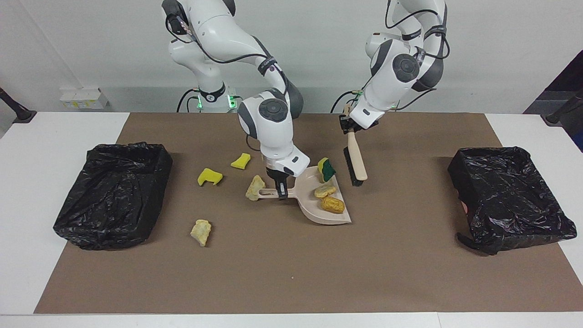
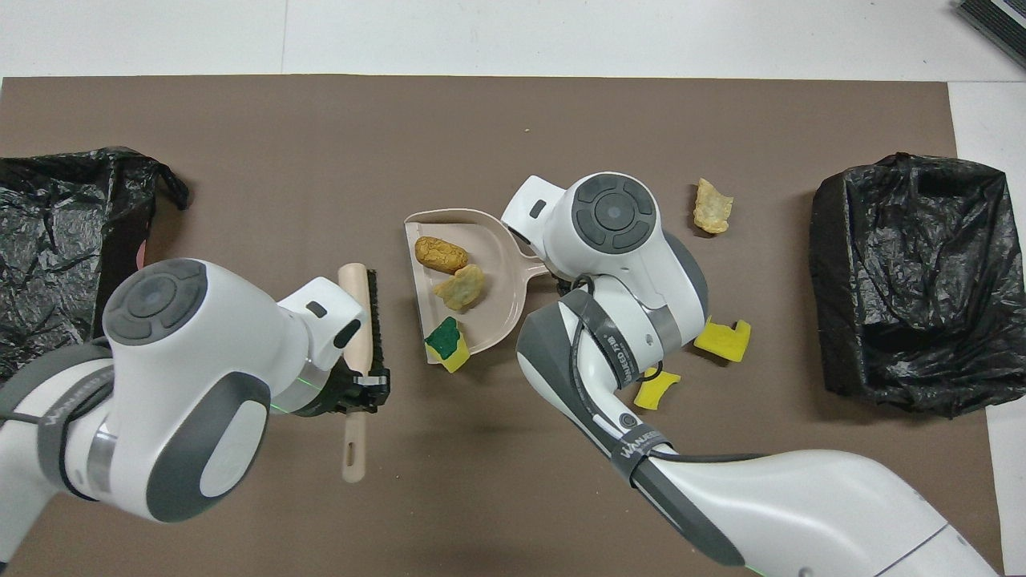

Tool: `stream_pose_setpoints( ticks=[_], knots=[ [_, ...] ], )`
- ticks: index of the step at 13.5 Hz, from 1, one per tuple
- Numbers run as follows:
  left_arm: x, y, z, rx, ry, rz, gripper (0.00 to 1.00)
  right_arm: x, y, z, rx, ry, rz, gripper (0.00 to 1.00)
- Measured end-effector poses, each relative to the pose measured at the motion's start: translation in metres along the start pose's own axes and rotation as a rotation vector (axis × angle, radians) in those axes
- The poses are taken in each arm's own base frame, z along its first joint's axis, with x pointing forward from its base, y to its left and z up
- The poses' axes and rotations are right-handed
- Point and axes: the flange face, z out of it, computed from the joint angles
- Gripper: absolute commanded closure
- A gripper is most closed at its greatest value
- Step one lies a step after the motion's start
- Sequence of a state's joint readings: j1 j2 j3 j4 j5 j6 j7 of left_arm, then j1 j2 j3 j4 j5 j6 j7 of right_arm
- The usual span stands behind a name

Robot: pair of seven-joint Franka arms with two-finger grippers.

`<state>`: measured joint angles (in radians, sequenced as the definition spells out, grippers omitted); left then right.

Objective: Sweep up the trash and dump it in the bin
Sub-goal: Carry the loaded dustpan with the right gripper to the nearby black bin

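Note:
My right gripper [image 1: 281,190] is shut on the handle of the beige dustpan [image 1: 319,217], in the middle of the brown mat. The pan [image 2: 490,240] holds an orange-brown lump [image 1: 332,205], a pale beige lump [image 1: 324,191] and a yellow-green sponge piece [image 1: 326,169] at its edge. My left gripper [image 1: 348,129] is shut on the beige brush [image 1: 356,160], which hangs tilted beside the pan's open mouth. Loose trash lies toward the right arm's end: two yellow sponge pieces [image 1: 240,161] [image 1: 209,176] and two beige lumps [image 1: 255,187] [image 1: 201,232].
Two bins lined with black bags stand on the mat, one at the right arm's end [image 1: 114,193] and one at the left arm's end [image 1: 510,198]. The beige lump by the pan's handle is hidden under my right arm in the overhead view.

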<state>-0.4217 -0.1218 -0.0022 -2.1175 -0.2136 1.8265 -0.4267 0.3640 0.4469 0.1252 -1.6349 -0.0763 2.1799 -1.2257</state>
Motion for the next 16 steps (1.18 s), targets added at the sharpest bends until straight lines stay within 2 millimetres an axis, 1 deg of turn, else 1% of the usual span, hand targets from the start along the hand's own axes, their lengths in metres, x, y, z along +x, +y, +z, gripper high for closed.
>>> stream_pose_setpoints(
  ticks=[1,4,5,6,7,8,10,12,14,16],
  knots=[
    [0.004,-0.008,-0.004,0.030,0.017,-0.022,1.00,-0.007,0.003,-0.003,-0.002,0.011,0.001,1.00],
    [0.005,-0.018,-0.001,0.059,0.015,-0.051,1.00,-0.034,0.013,-0.014,-0.002,0.045,0.018,1.00],
    [0.001,-0.019,0.004,0.065,0.008,-0.049,1.00,-0.048,0.016,-0.019,0.006,0.051,0.017,1.00],
    [-0.007,-0.017,0.010,0.074,0.000,-0.038,1.00,-0.064,0.019,-0.027,0.018,0.055,0.015,1.00],
    [-0.019,-0.009,0.017,0.085,-0.006,-0.011,1.00,-0.081,0.023,-0.037,0.029,0.058,0.016,1.00],
    [-0.032,0.004,0.025,0.094,-0.004,0.015,1.00,-0.098,0.026,-0.047,0.040,0.059,0.021,1.00],
    [-0.057,0.040,0.046,0.099,0.030,0.030,1.00,-0.134,0.031,-0.068,0.064,0.055,0.030,1.00],
    [-0.089,0.075,0.082,0.111,0.053,0.041,1.00,-0.173,0.032,-0.082,0.087,0.056,0.040,1.00],
    [-0.117,0.093,0.110,0.130,0.055,0.045,1.00,-0.218,0.029,-0.089,0.105,0.061,0.025,1.00],
    [-0.134,0.103,0.130,0.118,0.082,0.029,1.00,-0.273,0.022,-0.092,0.120,0.079,0.017,1.00]
  ],
)
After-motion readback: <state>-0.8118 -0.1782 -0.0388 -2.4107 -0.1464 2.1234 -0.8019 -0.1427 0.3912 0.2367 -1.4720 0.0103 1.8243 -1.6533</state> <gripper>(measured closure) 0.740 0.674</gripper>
